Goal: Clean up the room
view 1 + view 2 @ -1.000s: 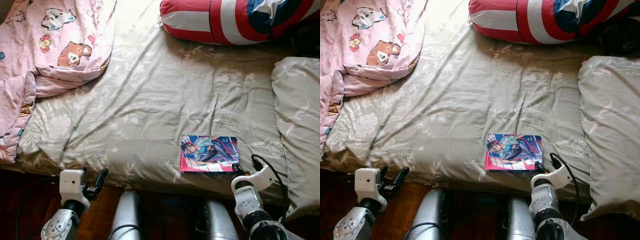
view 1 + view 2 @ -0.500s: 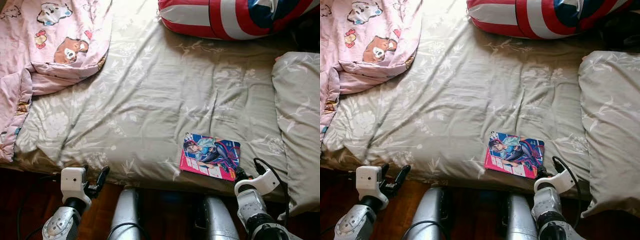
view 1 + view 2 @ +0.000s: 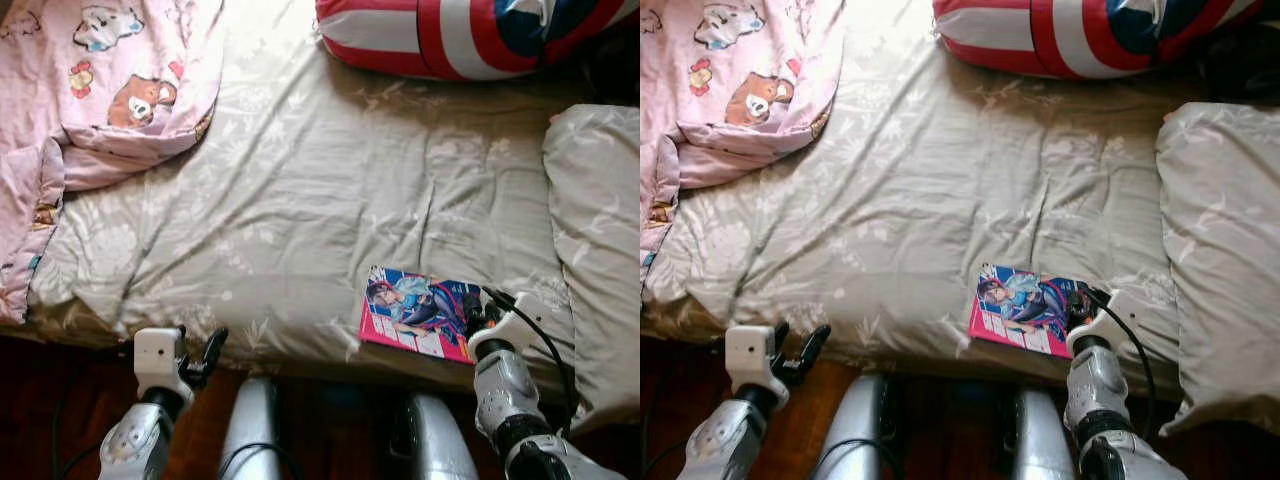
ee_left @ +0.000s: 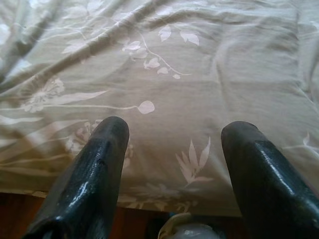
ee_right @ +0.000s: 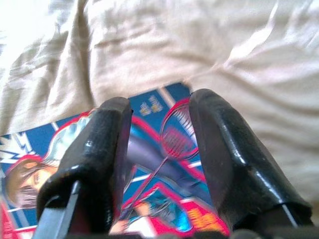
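One glossy flat book point(image 3: 418, 313) on creased bedsheet point(image 3: 300, 200) — right tool point(image 5: 159, 132) over it.

A home bedroom: a bed under a wrinkled beige floral sheet point(image 3: 300, 200), a pink cartoon-print quilt point(image 3: 90, 90), a matching beige pillow point(image 3: 600, 230), and a dark wooden floor point(image 3: 60, 400).

Silver arms; white wrist blocks; black cables; glossy black fingers point(image 4: 94, 174).
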### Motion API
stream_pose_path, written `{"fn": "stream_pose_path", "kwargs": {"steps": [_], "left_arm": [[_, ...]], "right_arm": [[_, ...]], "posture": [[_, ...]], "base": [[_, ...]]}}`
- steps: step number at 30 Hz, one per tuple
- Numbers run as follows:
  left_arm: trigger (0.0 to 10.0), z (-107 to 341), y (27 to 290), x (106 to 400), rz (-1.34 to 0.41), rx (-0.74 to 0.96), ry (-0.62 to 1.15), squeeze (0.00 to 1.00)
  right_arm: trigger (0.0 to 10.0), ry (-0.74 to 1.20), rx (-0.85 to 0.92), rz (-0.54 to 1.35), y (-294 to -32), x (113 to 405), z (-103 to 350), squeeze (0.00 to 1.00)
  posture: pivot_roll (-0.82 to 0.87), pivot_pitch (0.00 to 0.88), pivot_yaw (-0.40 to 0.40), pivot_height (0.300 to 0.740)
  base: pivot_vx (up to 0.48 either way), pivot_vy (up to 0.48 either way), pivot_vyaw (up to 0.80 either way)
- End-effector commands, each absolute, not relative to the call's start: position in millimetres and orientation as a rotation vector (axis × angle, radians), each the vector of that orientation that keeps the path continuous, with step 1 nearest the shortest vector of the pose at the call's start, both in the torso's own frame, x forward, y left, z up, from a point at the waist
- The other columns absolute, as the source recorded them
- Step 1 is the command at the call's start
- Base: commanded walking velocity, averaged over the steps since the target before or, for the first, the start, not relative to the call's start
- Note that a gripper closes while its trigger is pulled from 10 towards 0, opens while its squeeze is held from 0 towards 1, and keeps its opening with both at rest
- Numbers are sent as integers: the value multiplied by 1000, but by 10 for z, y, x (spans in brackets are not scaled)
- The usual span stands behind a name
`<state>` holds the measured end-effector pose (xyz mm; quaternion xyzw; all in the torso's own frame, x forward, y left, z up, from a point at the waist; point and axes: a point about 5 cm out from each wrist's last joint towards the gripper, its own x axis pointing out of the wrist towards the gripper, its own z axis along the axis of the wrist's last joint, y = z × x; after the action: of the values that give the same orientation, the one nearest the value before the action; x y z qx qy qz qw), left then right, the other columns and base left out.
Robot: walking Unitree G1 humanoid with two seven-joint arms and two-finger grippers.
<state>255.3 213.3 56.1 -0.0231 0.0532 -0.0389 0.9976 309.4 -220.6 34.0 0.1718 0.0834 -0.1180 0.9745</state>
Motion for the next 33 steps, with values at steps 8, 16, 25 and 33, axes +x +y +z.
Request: {"fn": "stream_pose_path", "kwargs": {"steps": [8, 16, 25, 33], "left_arm": [[10000, 162, 2146, 2572, -26, -102, 265, 0], [10000, -100, 2079, 2569, -22, -110, 399, 0], [10000, -323, 2145, 2464, 49, -100, 568, 0], [10000, -476, 2102, 2320, 78, -108, 670, 0]], "right_arm": [[10000, 291, 196, -140, -2169, 2678, -40, 0], [10000, 484, 158, -110, -2094, 2445, -322, 0], [10000, 655, 153, -113, -2022, 2332, -487, 0], [10000, 707, 161, -107, -1982, 2312, -526, 0]], "posture": [[25, 200, 6, 692], [13, 118, -8, 737], [-10, 3, -16, 740], [-28, 0, -14, 740]], "base": [[0, 0, 0], [0, 0, 0], [0, 0, 0], [0, 0, 0]]}}
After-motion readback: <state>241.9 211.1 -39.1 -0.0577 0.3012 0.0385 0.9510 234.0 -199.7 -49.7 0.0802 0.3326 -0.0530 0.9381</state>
